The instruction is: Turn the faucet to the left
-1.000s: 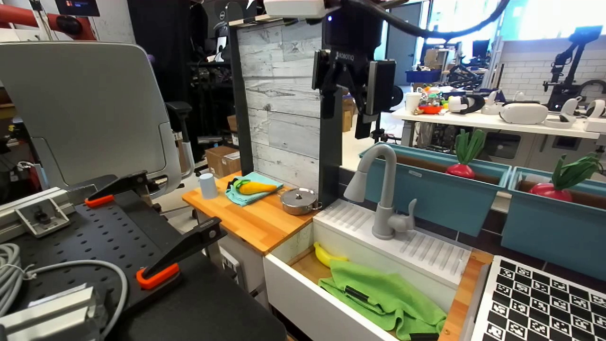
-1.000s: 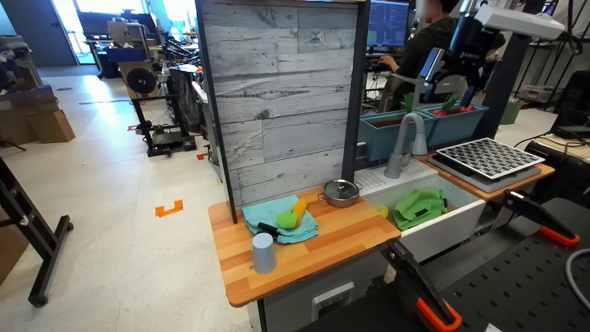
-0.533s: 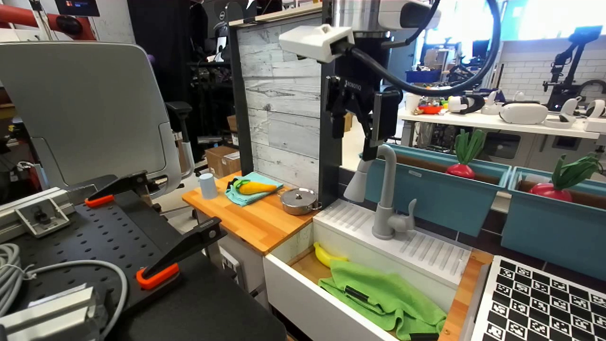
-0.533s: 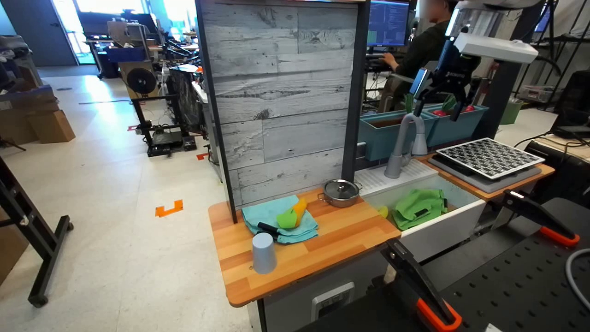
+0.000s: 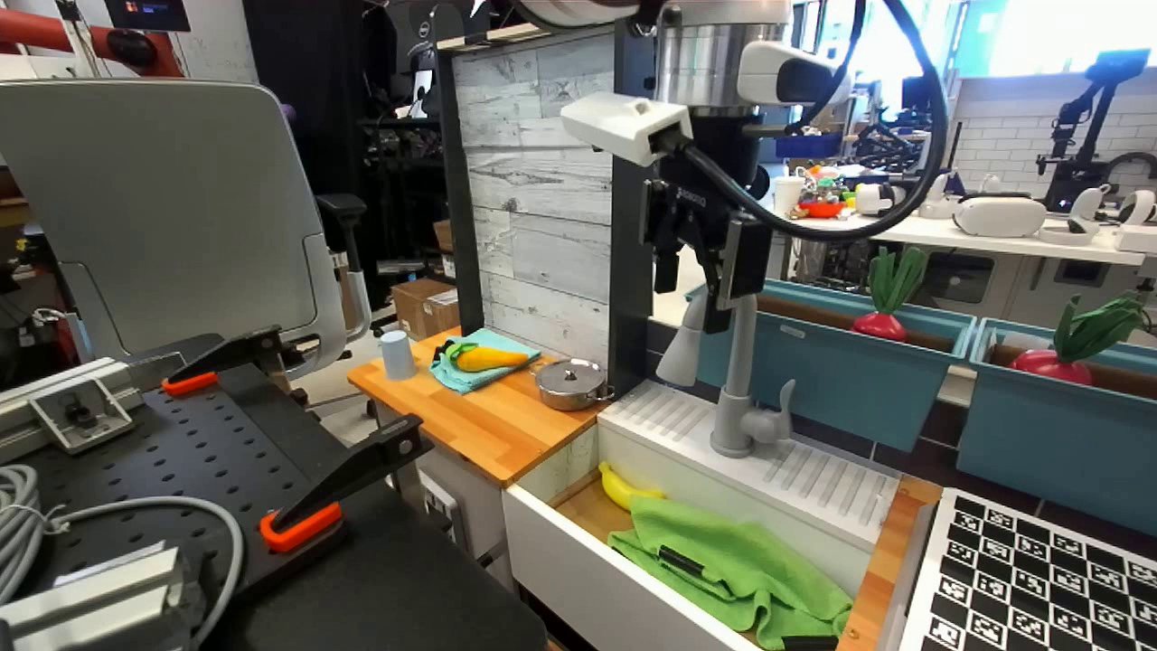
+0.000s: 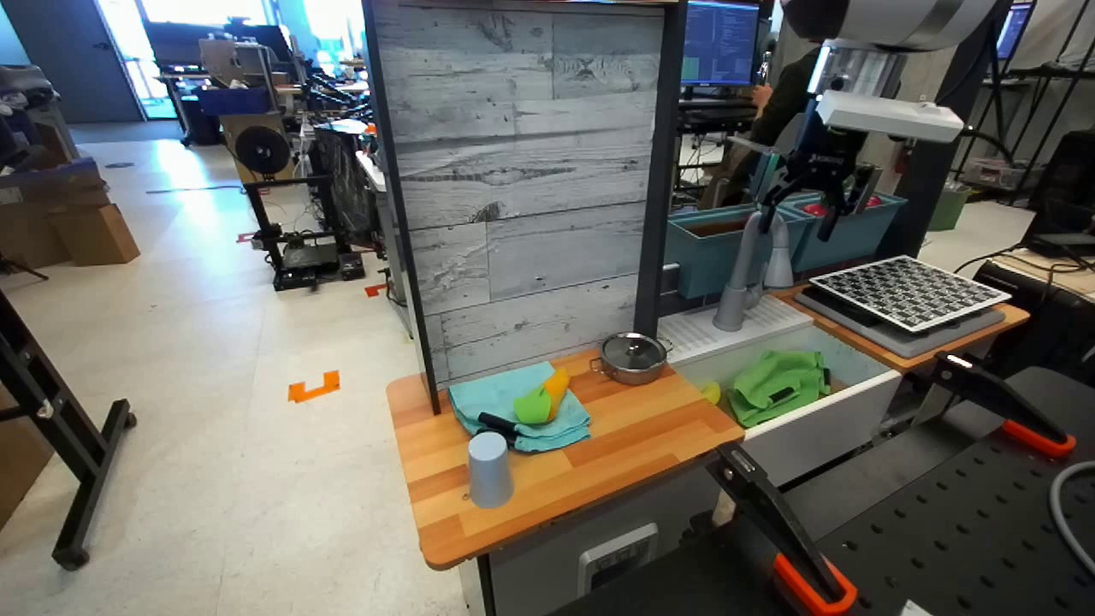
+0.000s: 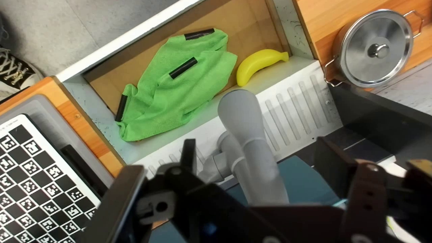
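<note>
The grey faucet (image 5: 737, 380) stands upright at the sink's back ledge, its spout arching over and pointing down. It shows in an exterior view (image 6: 734, 295) and in the wrist view (image 7: 256, 158). My gripper (image 5: 691, 300) is open, fingers pointing down, at the height of the arch. In an exterior view the gripper (image 6: 797, 227) covers part of the arch's top. In the wrist view the spout lies between the widely spread fingers (image 7: 256, 148), with visible gaps on both sides. The top of the arch is hidden by the gripper body there. The faucet's side handle (image 5: 777, 416) is below.
The sink (image 5: 578, 570) holds a green cloth (image 5: 732, 561) and a yellow banana (image 5: 624, 488). Blue planters (image 5: 841, 380) stand behind the faucet. A lidded pot (image 5: 571, 384) sits beside a grey wood-look panel (image 5: 542, 181). A checkered board (image 5: 1030, 579) lies beside the sink.
My gripper has come down from above the faucet to the height of its arch, staying open. The faucet has not visibly moved.
</note>
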Robot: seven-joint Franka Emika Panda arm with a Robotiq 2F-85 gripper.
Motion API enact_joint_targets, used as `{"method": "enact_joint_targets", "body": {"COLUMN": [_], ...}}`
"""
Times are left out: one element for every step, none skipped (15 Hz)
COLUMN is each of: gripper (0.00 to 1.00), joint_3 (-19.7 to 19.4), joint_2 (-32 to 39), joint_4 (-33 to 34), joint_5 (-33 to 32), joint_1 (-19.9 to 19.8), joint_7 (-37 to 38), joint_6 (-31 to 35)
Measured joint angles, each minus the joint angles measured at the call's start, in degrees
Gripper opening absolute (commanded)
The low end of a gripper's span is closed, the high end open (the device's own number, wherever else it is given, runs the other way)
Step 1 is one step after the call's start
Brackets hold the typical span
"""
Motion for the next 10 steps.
{"method": "enact_joint_targets", "body": {"gripper": [0.49, 0.42, 0.33, 0.27, 0.18, 0.12, 0.03, 0.05, 0.07, 0.07], "joint_3": [0.0, 0.0, 0.0, 0.0, 0.0, 0.0, 0.0, 0.0, 0.0, 0.0], "joint_2": [0.5, 0.9, 1.2, 1.4, 1.6, 1.9, 2.1, 2.3, 2.3, 2.3], "joint_4": [0.5, 1.0, 1.4, 1.7, 2.0, 2.3, 2.7, 2.9, 3.0, 3.0], "joint_5": [-0.1, -0.1, -0.1, -0.1, -0.2, -0.2, -0.3, -0.3, -0.7, -1.4], "joint_1": [0.0, 0.0, 0.1, 0.1, 0.1, 0.2, 0.3, 0.3, 0.5, 0.6], "joint_7": [0.3, 0.6, 0.9, 1.2, 1.5, 1.8, 2.1, 2.2, 2.3, 2.6], "joint_6": [0.0, 0.0, 0.0, 0.0, 0.0, 0.0, 0.0, 0.0, 0.0, 0.0]}}
